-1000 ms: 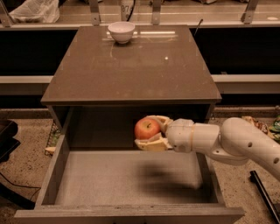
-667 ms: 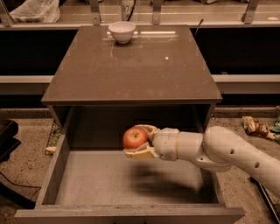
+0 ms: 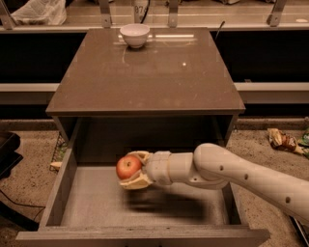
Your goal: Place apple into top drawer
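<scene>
Small round red-orange apple (image 3: 127,167) hangs over the open grey-brown top drawer (image 3: 91,207), clamped top-and-bottom in the pale two-finger claw (image 3: 132,169). Firm, smooth, probably light; it would bruise if dropped.

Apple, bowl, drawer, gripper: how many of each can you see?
Small round red-orange apple: 1
Small white bowl on the brown cabinet top: 1
Open grey-brown top drawer: 1
Two-finger gripper, above the drawer floor, shut on the apple: 1
Total: 4

floor (image 3: 26,161): speckled | cabinet top (image 3: 145,79): glossy brown | rear: possibly a railing (image 3: 276,12)
</scene>
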Controlling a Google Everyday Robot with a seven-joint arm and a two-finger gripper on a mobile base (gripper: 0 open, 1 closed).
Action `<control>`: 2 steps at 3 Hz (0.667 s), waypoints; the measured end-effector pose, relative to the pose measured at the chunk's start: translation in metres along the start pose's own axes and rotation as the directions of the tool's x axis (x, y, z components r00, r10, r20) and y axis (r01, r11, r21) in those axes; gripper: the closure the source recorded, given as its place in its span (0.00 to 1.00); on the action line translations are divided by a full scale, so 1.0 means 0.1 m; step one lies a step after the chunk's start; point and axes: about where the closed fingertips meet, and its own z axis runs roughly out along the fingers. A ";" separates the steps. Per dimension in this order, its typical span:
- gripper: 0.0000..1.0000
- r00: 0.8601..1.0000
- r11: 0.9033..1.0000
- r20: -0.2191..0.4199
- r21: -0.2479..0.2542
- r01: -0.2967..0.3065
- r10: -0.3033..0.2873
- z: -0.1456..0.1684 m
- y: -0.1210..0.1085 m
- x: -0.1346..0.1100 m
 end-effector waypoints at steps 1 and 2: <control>1.00 0.999 0.998 -0.040 -0.068 -0.005 0.003 0.38 0.16 0.20; 1.00 0.997 0.991 -0.072 -0.125 -0.040 0.031 0.60 0.27 0.36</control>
